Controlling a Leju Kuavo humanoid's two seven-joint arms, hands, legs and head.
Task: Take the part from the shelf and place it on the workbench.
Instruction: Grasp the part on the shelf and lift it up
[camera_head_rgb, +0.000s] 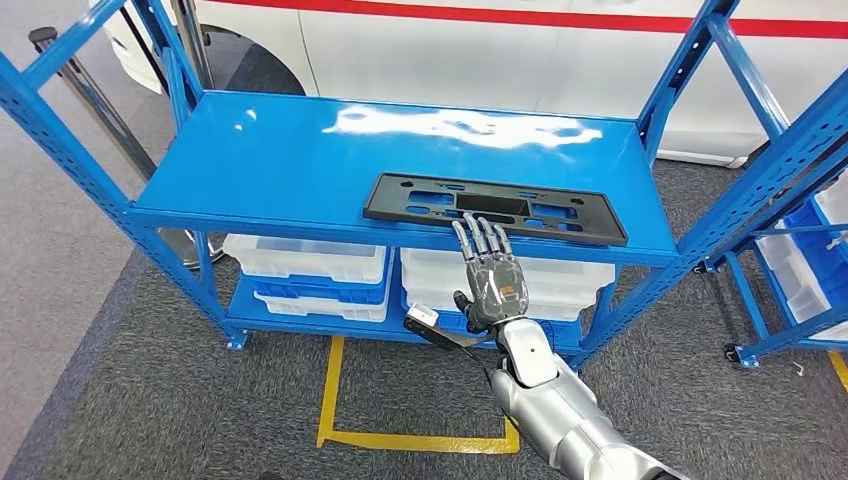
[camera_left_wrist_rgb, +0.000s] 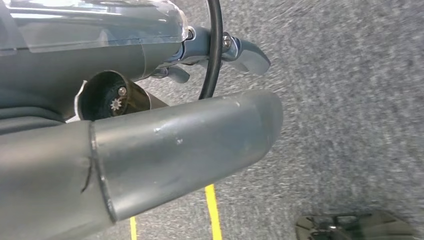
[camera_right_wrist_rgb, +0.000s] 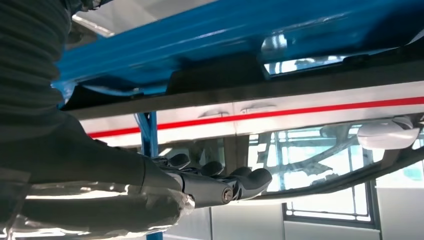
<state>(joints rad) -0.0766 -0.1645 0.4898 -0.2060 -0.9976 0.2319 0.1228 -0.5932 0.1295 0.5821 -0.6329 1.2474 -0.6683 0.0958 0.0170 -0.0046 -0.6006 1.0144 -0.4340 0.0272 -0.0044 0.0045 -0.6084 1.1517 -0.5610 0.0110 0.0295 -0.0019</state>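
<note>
A flat black plastic part (camera_head_rgb: 495, 207) with several cut-outs lies along the front edge of the blue shelf's top board (camera_head_rgb: 300, 160). My right hand (camera_head_rgb: 490, 275) reaches up in front of it, fingers stretched out straight and apart, fingertips at the part's near edge, holding nothing. In the right wrist view the same hand (camera_right_wrist_rgb: 200, 182) has its fingers extended, a gap away from the dark part (camera_right_wrist_rgb: 215, 75) and the blue board (camera_right_wrist_rgb: 225, 35). My left hand (camera_left_wrist_rgb: 150, 145) hangs over the grey carpet with nothing in it, thumb and fingers apart.
White plastic bins (camera_head_rgb: 305, 258) fill the lower shelf levels. Blue uprights (camera_head_rgb: 690, 60) frame the top board. A second blue rack (camera_head_rgb: 790, 200) stands to the right. A white vehicle (camera_head_rgb: 500, 50) is behind the shelf. Yellow tape (camera_head_rgb: 335, 400) marks the carpet in front.
</note>
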